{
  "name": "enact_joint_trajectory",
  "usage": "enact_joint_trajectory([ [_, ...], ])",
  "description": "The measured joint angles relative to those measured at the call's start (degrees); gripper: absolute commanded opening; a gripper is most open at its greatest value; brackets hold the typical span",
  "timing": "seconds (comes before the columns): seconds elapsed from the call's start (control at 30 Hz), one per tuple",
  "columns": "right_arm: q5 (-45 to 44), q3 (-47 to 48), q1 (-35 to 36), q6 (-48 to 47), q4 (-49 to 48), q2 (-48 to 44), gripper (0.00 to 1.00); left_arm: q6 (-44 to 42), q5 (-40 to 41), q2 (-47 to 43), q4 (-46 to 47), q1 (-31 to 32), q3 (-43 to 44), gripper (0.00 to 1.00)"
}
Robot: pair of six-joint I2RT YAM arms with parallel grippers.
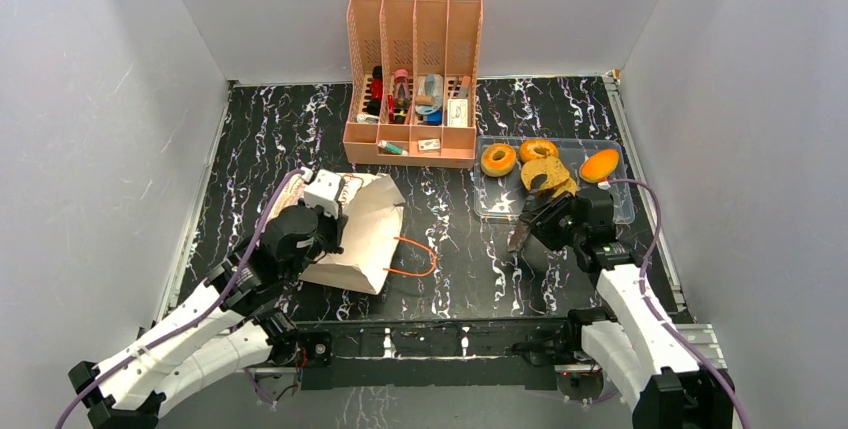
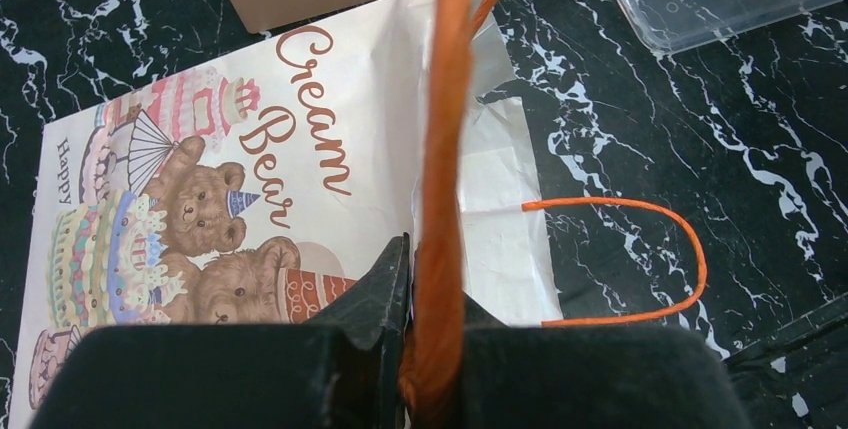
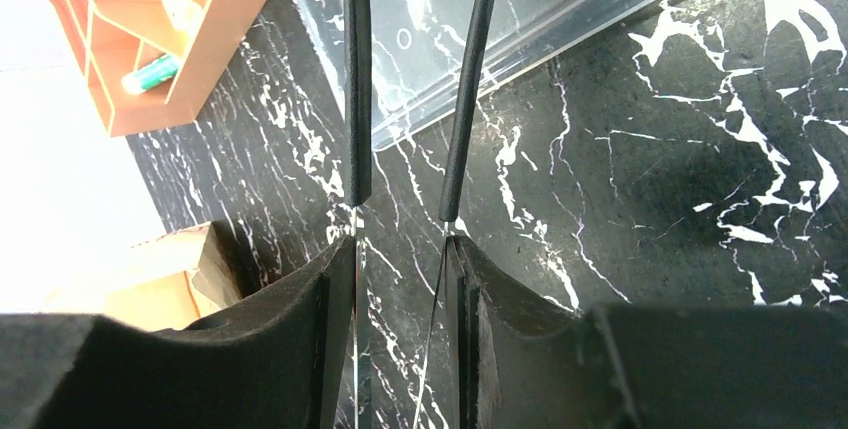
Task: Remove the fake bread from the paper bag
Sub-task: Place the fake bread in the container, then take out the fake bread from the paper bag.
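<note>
The paper bag [image 1: 370,229] lies on its side left of centre, its printed bear picture facing up in the left wrist view [image 2: 300,149]. My left gripper [image 1: 330,205] is above it, shut on one orange cord handle [image 2: 445,149] that runs taut between the fingers [image 2: 385,284]. The other handle [image 1: 420,259] lies loose on the table. Two ring breads [image 1: 498,159] [image 1: 538,149], toast slices [image 1: 548,177] and an orange bun [image 1: 599,164] sit in the clear tray [image 1: 500,204]. My right gripper [image 1: 522,234] holds a pair of tongs at the tray's near left corner. The long loaf is not visible.
A peach desk organiser [image 1: 413,79] with small items stands at the back centre; it also shows in the right wrist view [image 3: 170,39]. The tray's edge [image 3: 560,9] lies just beyond my right fingers. Grey walls enclose the black marble table.
</note>
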State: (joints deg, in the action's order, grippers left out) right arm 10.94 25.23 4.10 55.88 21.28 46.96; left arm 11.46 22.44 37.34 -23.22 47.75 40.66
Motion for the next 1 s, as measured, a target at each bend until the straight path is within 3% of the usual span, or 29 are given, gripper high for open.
enact_joint_trajectory([
  [0.4,6.14,4.35,1.73,-4.85,2.75,-3.65,0.27,-5.51,-11.82,-2.67,3.74,0.00,-1.36,0.00],
  [0.8,7.06,9.16,20.87,-10.25,4.37,-2.01,0.25,-9.18,-20.79,0.02,8.02,0.00,-4.15,0.00],
  [1.0,9.49,11.06,24.04,-12.61,9.07,-4.94,0.24,-9.97,-21.46,2.12,10.34,0.00,-4.31,0.00],
])
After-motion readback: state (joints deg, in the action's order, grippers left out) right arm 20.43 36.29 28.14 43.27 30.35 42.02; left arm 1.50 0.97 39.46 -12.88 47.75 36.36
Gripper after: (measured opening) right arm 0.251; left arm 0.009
